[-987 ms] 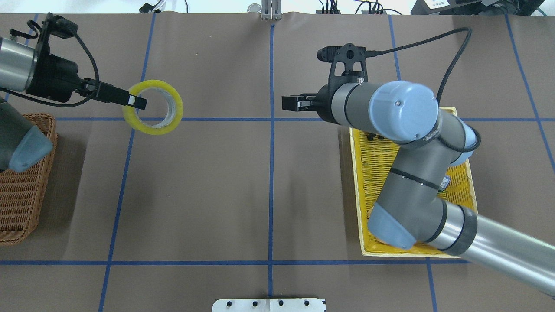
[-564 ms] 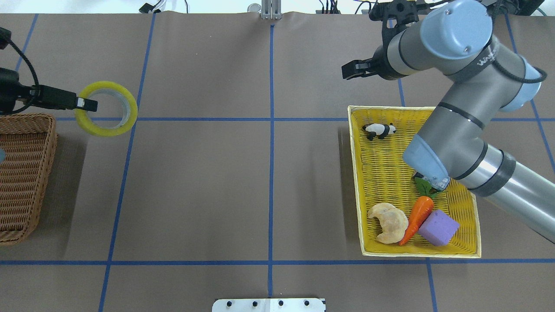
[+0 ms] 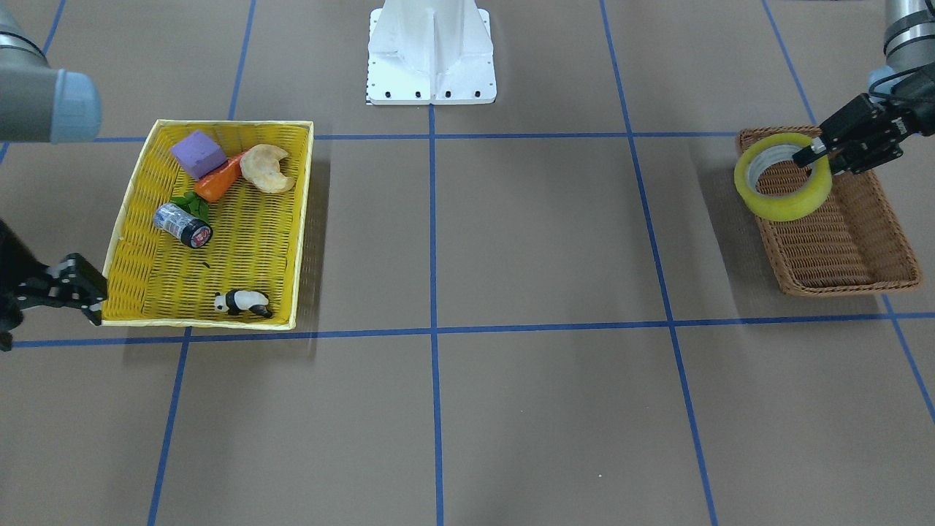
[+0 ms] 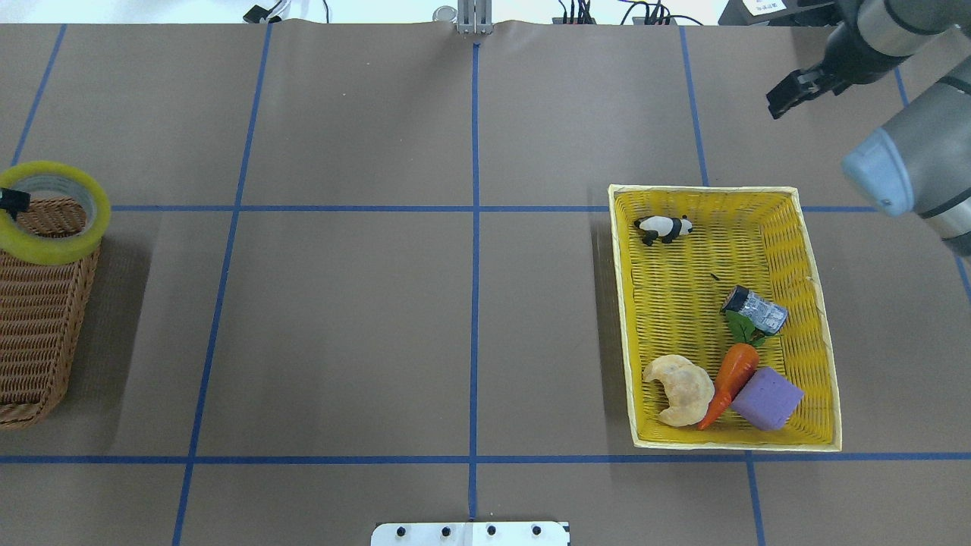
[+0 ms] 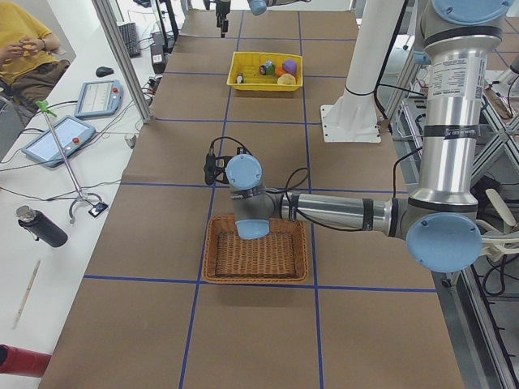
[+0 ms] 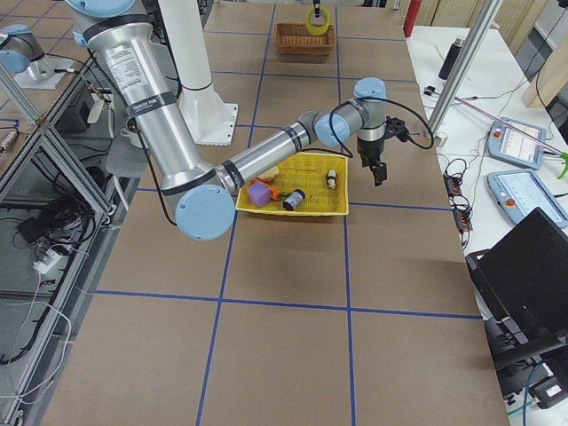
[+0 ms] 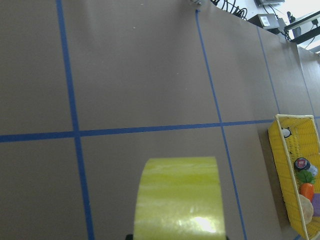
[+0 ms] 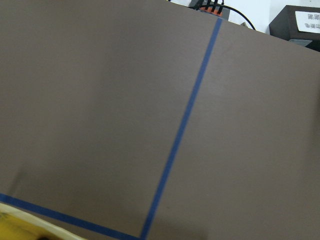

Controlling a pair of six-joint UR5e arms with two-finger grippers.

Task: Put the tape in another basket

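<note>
The yellowish tape roll (image 3: pixel 783 201) hangs in the air over the dark brown wicker basket (image 3: pixel 847 281). My left gripper (image 3: pixel 811 153) is shut on the roll's wall. In the overhead view the tape (image 4: pixel 57 246) overlaps the far end of the basket (image 4: pixel 38 334), and only the left gripper's tip (image 4: pixel 11 201) shows at the frame edge. The left wrist view shows the tape's outer face (image 7: pixel 180 197). My right gripper (image 4: pixel 780 102) is empty and looks open. It is raised at the far right, beyond the yellow tray.
The yellow woven tray (image 4: pixel 622 318) on the right holds a toy panda (image 4: pixel 664 227), a small grey cylinder (image 4: pixel 755 309), a carrot, a purple block and a pastry. The white robot base (image 3: pixel 431 58) stands at the table's middle edge.
My left gripper has carried the tape leftward, from the open table to over the brown basket. My right arm has swung away from over the yellow tray to the far right.
</note>
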